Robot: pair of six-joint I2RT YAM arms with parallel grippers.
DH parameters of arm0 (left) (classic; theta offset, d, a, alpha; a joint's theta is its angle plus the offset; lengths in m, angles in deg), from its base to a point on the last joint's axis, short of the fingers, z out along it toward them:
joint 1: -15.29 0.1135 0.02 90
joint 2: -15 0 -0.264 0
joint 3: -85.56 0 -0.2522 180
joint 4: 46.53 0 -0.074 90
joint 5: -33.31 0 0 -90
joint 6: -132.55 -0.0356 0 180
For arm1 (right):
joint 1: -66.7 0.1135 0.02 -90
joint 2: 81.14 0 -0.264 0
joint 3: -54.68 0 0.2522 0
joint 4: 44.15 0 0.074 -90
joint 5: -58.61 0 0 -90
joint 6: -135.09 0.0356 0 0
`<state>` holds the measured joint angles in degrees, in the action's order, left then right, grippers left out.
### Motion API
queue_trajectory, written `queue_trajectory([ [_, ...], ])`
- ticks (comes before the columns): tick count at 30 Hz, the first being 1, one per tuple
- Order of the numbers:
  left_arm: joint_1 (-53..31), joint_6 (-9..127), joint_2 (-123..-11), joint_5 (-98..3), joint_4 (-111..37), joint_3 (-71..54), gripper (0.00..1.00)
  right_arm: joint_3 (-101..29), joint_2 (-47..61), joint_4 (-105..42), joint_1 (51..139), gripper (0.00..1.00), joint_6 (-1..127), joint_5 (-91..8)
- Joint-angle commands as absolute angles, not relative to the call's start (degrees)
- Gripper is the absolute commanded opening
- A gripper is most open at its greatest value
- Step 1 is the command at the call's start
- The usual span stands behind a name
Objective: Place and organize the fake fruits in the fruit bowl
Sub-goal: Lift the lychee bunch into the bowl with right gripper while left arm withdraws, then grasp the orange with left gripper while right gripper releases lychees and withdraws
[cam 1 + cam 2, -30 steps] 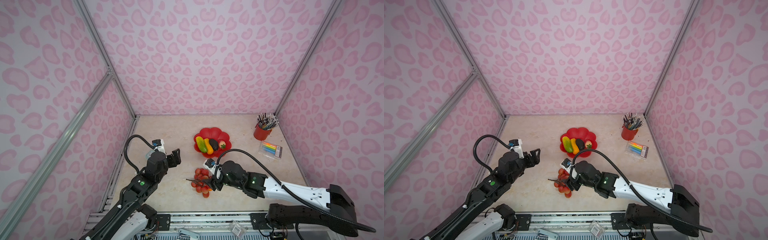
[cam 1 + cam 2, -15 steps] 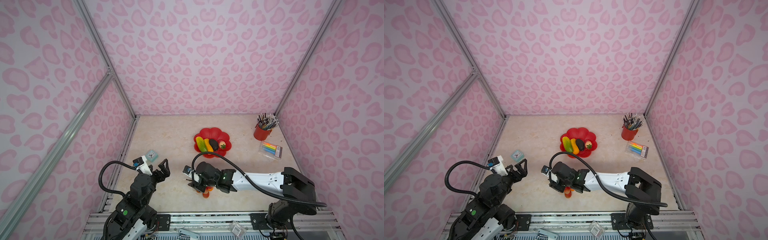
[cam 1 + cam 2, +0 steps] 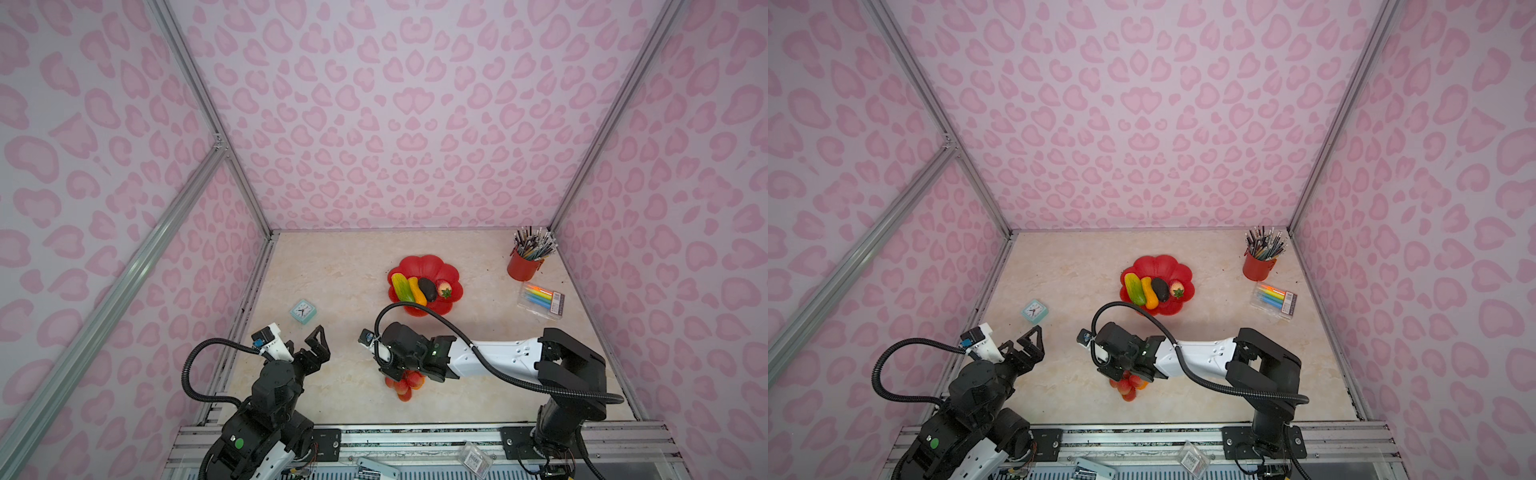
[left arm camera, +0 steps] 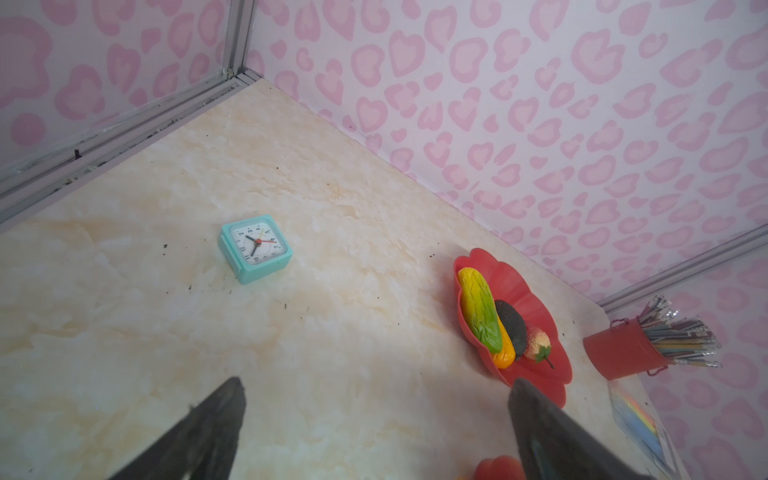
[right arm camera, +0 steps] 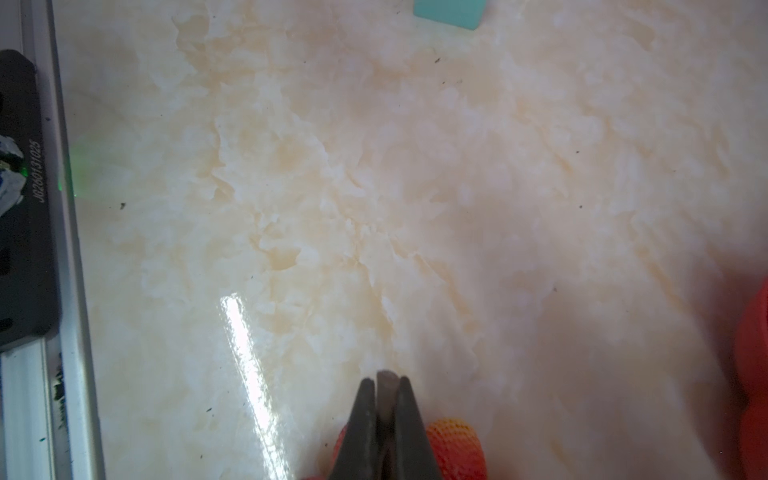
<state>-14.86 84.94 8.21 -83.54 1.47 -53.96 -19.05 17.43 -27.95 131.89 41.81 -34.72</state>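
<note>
Berry cluster (image 3: 405, 384) is seen near the surface's front edge, long axis front-to-back, tucked under the right gripper (image 5: 384, 379), which is clamped on its stem (image 5: 386, 390); left gripper (image 4: 376, 382) is spread wide, empty.

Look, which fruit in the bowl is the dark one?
The black avocado shape, between the yellow-orange fruit and the strawberry; the other three are brightly coloured.

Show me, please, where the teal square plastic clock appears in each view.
In a top view: clock left of the red scalloped bowl.
In a top view: clock likewise.
Left wrist: clock beyond the open left gripper.
Right wrist: one cropped corner.
Landmark: the bowl, absent from right wrist.
</note>
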Motion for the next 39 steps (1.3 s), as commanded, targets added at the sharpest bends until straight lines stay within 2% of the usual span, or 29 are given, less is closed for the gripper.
queue_trajectory([
  [1,-14.9,85.9,8.4,-84.6,1.3,-53.6,1.0,-17.9,15.1,-28.9,131.2,0.0,44.0,-31.4],
  [8,-14.9,85.7,7.7,-83.3,0.1,-53.6,1.0,-17.1,4.7,-24.2,127.3,0.0,50.1,-30.2],
  [13,-14.9,85.7,7.5,-83.1,-0.5,-54.0,1.0,-21.2,-1.8,-18.1,124.7,0.0,52.4,-22.0],
  [18,-14.9,85.7,7.3,-82.8,-1.1,-54.1,1.0,-26.5,-1.9,-14.5,115.8,0.0,54.6,-24.5],
  [23,-14.9,85.0,7.0,-82.3,-0.9,-53.5,0.99,-31.7,3.7,-14.1,107.8,0.0,52.8,-29.0],
  [29,-14.9,84.1,6.8,-80.9,-0.8,-52.9,0.99,-39.0,14.5,-14.7,102.5,0.0,51.6,-34.2],
  [34,-14.9,83.7,4.5,-76.1,-1.4,-52.7,1.0,-47.9,25.8,-11.8,100.1,0.0,51.4,-35.0],
  [39,-14.9,83.8,-1.2,-68.7,-1.7,-51.9,0.96,-56.1,35.1,-7.4,98.5,0.0,52.5,-39.9],
])
